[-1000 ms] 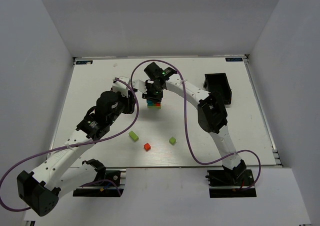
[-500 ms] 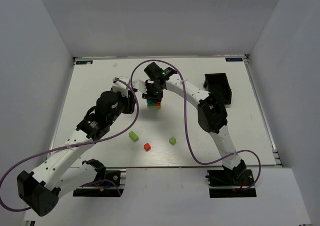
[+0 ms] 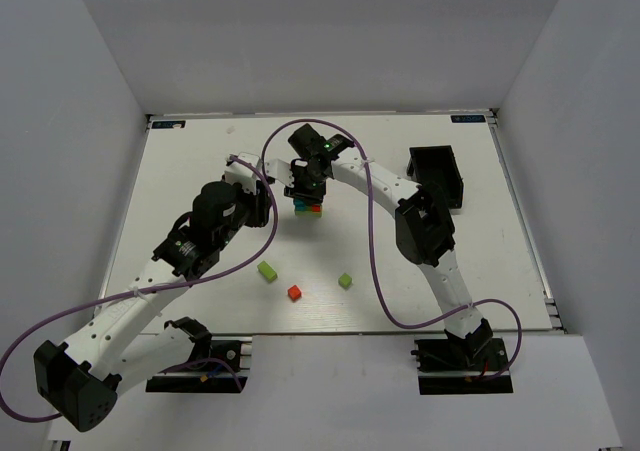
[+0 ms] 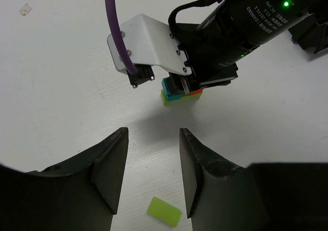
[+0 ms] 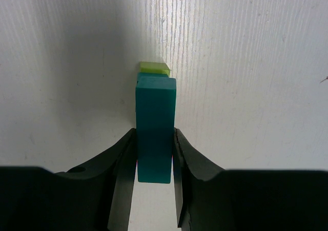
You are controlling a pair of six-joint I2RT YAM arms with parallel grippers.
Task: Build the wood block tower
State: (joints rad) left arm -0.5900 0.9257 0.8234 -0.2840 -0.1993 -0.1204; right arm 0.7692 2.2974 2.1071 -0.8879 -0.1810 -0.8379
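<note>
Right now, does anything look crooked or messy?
A little. In the tower, the teal bar held by the right end effector does not fully cover the lime block beneath, which pokes out past one end. Nothing else stands out.

Black box (image 3: 452, 183) on white table (image 3: 190, 161)

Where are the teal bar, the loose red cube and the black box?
teal bar (image 5: 155, 128), right wrist view, its top face.
red cube (image 3: 294, 292), overhead view, its top face.
black box (image 3: 455, 183), overhead view, its right wall.
</note>
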